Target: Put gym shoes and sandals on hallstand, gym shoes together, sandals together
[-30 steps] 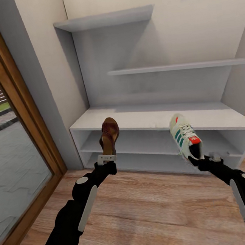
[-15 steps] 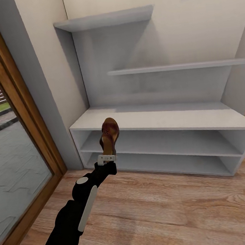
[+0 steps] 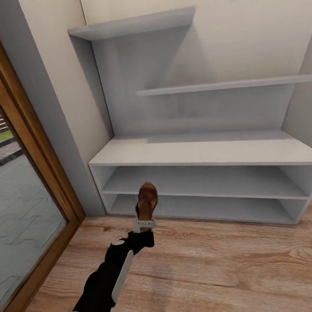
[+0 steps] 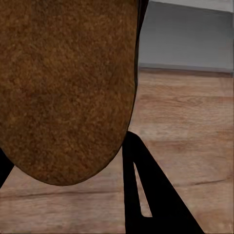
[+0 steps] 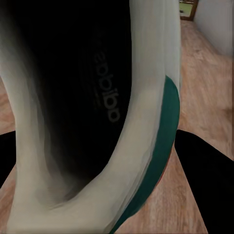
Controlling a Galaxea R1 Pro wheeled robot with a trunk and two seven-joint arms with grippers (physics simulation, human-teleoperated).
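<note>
Left gripper clamped on a sandal, toe pointing to 12 o'clock, above the floor before the hallstand. Right gripper fingers pinch a gym shoe at its heel opening, over floor.

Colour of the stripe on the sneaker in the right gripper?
Green, on the cream gym shoe; right wrist view shows it best.
</note>
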